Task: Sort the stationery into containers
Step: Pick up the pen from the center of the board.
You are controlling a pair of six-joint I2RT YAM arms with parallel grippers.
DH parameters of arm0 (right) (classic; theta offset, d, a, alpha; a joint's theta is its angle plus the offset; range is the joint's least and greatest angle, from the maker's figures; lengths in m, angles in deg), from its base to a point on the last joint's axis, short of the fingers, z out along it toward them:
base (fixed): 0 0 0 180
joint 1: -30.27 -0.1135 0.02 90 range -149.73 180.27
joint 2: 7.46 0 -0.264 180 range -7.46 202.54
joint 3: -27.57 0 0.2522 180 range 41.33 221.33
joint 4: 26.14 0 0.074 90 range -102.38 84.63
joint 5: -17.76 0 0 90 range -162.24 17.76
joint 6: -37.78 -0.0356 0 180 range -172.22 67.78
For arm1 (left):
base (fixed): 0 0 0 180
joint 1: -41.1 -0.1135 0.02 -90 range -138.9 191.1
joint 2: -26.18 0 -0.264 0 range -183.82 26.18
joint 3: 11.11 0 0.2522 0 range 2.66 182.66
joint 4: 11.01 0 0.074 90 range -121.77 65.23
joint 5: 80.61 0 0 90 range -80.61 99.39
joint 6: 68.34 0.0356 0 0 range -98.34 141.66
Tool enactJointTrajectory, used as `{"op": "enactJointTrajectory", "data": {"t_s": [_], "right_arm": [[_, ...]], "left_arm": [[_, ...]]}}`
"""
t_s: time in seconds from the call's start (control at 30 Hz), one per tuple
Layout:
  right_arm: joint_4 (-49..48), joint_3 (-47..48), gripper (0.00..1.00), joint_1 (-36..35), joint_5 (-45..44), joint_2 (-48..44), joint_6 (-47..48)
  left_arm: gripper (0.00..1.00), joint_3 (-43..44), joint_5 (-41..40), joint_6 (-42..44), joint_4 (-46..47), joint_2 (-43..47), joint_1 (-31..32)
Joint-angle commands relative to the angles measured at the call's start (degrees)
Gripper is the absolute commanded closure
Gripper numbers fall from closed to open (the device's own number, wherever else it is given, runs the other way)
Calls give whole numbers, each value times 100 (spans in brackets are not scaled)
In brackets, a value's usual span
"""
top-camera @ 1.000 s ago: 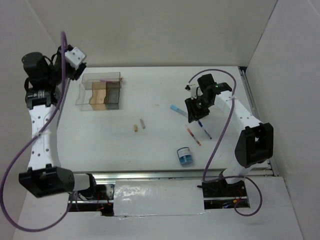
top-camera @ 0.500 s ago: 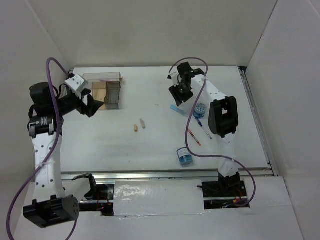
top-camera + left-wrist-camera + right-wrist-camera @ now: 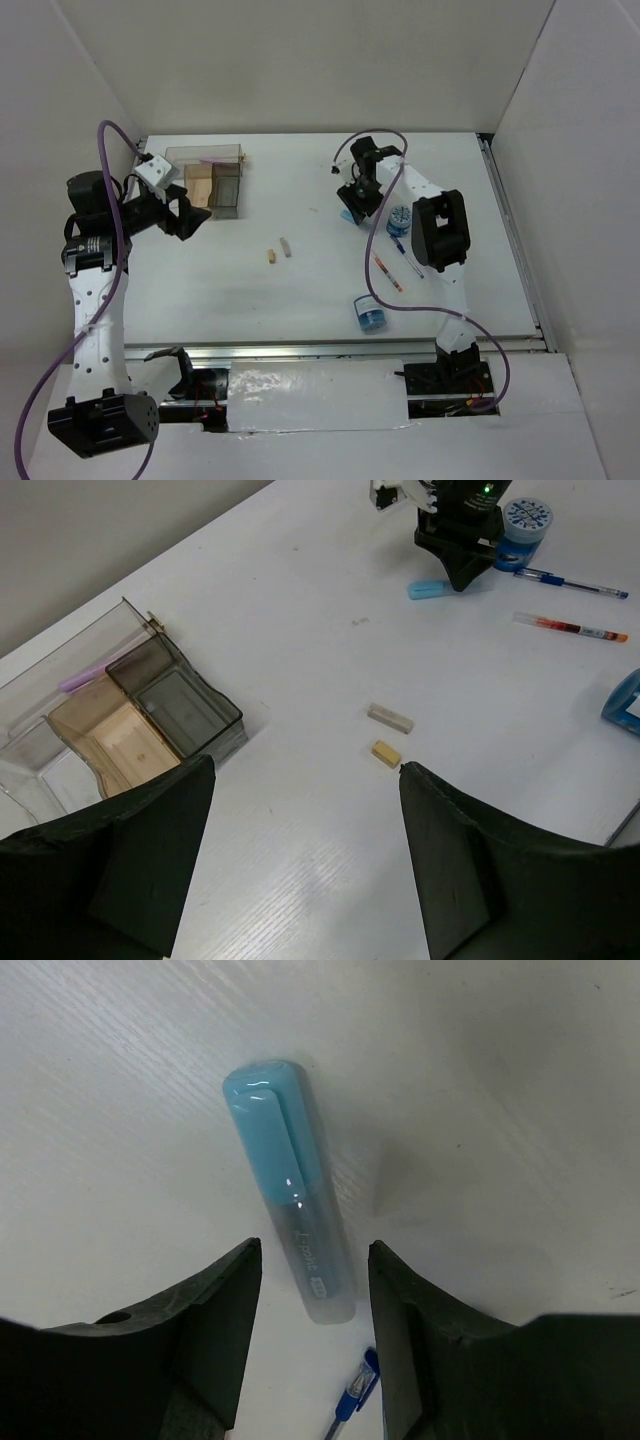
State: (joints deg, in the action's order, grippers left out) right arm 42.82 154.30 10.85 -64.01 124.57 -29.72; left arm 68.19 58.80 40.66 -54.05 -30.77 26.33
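Observation:
The pale-blue bar point(image 3: 290, 1220) lies flat on the table, and the open right gripper point(image 3: 312, 1247) hangs just above its lower end with a finger on each side, not touching it. From above, the right gripper point(image 3: 352, 205) covers most of the bar point(image 3: 346, 216). The blue pen point(image 3: 408, 258), red-orange pen point(image 3: 387, 272) and one blue tub point(image 3: 400, 218) lie just right of it. The second tub point(image 3: 371, 313) sits nearer the front. Two tan stubs point(image 3: 270, 257) point(image 3: 285, 246) lie mid-table. The organiser point(image 3: 205, 180) stands back left. My left gripper point(image 3: 185, 215) is open and empty beside it.
In the left wrist view the organiser point(image 3: 120, 720) shows tan, smoky grey and clear compartments, with a thin purple item point(image 3: 75, 680) in the back one. The stubs point(image 3: 390, 718) point(image 3: 386, 753) lie ahead of the open left gripper point(image 3: 305, 770). White walls enclose the table at the back and on both sides.
The right arm swung left from the pens and tub and came down over the pale-blue bar. The left arm dropped from the back-left corner to in front of the organiser.

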Motion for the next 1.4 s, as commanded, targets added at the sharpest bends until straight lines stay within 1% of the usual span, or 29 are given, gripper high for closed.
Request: {"op": "enactJointTrajectory", "data": {"t_s": [0.0, 0.2, 0.4, 0.47, 0.6, 0.63, 0.67, 0.73, 0.77, 0.83, 0.87, 0.9, 0.93, 0.97, 1.0, 1.03, 1.07, 1.1, 1.13, 1.2, 1.23, 1.27, 1.37], "right_arm": [[61, -55, 46, -97, 74, -28, 228], [140, -161, 53, -114, 30, 51, 386], [105, -433, 56, -193, -128, 60, 492], [79, -538, 58, -202, -155, 60, 509], [26, -609, 72, -211, -120, 8, 492], [61, -609, 78, -237, -111, -1, 501], [78, -601, 82, -264, -50, -45, 501], [262, -557, 92, -351, 117, -221, 483], [463, -496, 95, -378, 439, -421, 475], [658, -460, 97, -509, 845, -651, 352], [850, -486, 98, -571, 1369, -904, 317], [939, -512, 99, -641, 1609, -1046, 273], [1010, -608, 99, -807, 1820, -1256, 168], [1115, -714, 100, -983, 2153, -1363, 80], [1168, -715, 100, -985, 2322, -1442, 44], [1212, -802, 100, -1141, 2471, -1582, 0], [1326, -837, 100, -1230, 2760, -1627, -44], [1388, -873, 100, -1309, 2885, -1662, -96], [1510, -864, 100, -1440, 3025, -1689, -123], [1651, -768, 100, -1573, 3446, -1680, -184], [1826, -715, 100, -1652, 3614, -1628, -193], [1923, -663, 100, -1688, 3755, -1601, -220], [2327, -364, 100, -1767, 4335, -1399, -168]], "left_arm": [[13, -41, 183, -187, 317, 52, 26], [13, -111, 139, -125, 405, 8, 26], [14, -173, 218, -169, 546, -44, 35], [14, -217, 227, -178, 616, -44, 53], [14, -287, 280, -169, 686, -9, 61], [15, -305, 376, -126, 687, 17, 61], [15, -357, 455, -55, 678, 52, 61], [16, -445, 718, 287, 634, 183, 70], [17, -532, 815, 688, 538, 228, 96], [19, -638, 886, 1392, 249, 394, 228], [20, -656, 799, 2144, -31, 482, 489], [21, -682, 703, 2517, -165, 518, 623], [25, -744, 537, 3312, -288, 562, 885], [31, -823, 465, 3738, -533, 640, 1027], [34, -884, 369, 4055, -605, 676, 1185], [37, -928, 133, 4537, -632, 702, 1413], [39, -998, 9, 4716, -632, 772, 1754], [41, -1112, -114, 4857, -606, 782, 1940], [41, -1157, -437, 5250, -632, 782, 2334], [43, -1253, -694, 5753, -833, 738, 2679], [44, -1271, -835, 5920, -825, 703, 2976], [45, -1280, -1010, 5939, -808, 607, 3092], [49, -1149, -1117, 6062, -930, 352, 3497]]}}
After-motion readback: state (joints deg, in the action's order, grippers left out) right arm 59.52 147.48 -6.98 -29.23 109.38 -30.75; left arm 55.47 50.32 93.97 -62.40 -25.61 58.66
